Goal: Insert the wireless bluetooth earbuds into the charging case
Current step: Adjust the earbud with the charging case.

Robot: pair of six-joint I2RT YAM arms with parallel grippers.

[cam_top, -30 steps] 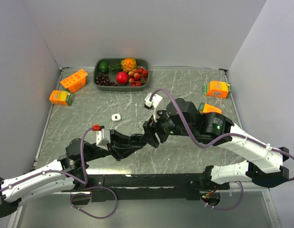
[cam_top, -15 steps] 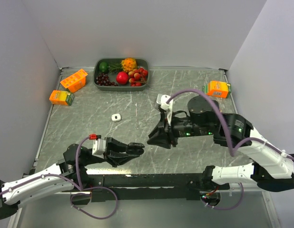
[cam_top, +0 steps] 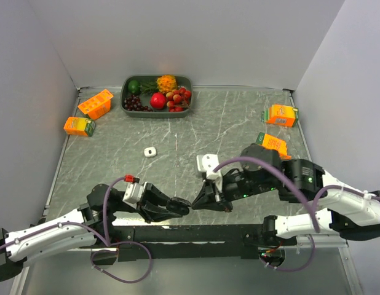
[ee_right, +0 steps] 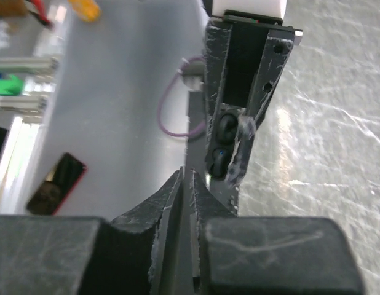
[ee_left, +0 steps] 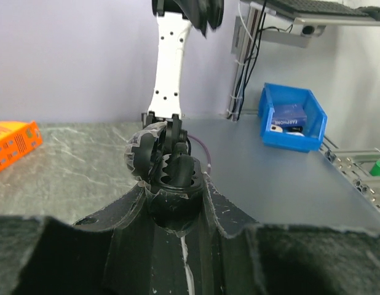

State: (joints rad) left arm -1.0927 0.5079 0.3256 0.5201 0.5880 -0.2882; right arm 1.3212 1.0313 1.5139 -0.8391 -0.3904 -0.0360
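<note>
Left gripper (ee_left: pixel 175 206) clenches the round black charging case (ee_left: pixel 171 175); the nearly closed right gripper (ee_right: pixel 186 179), just right of it, could knock 2 glossy black earbuds (ee_right: pixel 224 126) loose.

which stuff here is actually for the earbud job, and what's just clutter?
For the job:
- charging case, held by the left gripper
- black earbuds at the case
- right gripper

Lying about:
- small white square gadget
- fruit tray
- orange cartons, four
</note>
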